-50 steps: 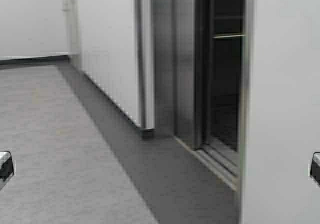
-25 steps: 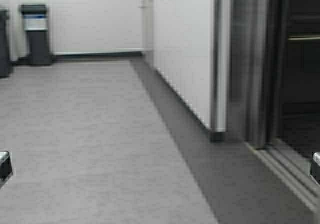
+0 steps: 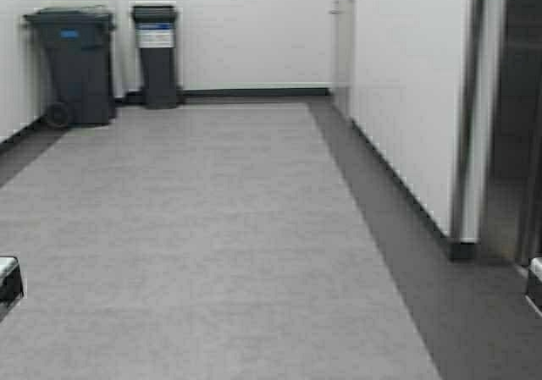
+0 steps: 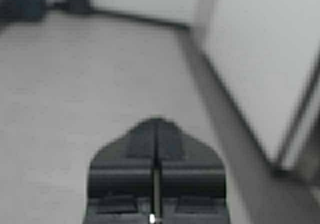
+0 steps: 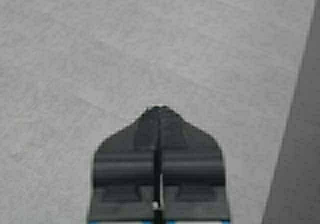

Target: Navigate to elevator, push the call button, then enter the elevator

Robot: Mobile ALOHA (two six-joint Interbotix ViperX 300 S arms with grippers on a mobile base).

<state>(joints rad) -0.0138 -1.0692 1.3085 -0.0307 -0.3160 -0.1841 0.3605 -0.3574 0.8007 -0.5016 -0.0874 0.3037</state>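
High view puts the elevator (image 3: 517, 118) as an upright steel frame at the far right, beyond the right claw (image 5: 158, 109), nearer it than the left claw (image 4: 157, 120); both claws are closed.

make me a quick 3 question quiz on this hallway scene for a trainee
1. True or false: the elevator lies at the right edge of the high view.
2. How many dark bins stand by the far wall? A) one B) two C) four
3. Fill in: the left gripper and the right gripper are both ____, holding nothing.

Key:
1. True; only its steel frame shows, past the white wall.
2. B; a wheeled bin and a slimmer bin.
3. Shut.
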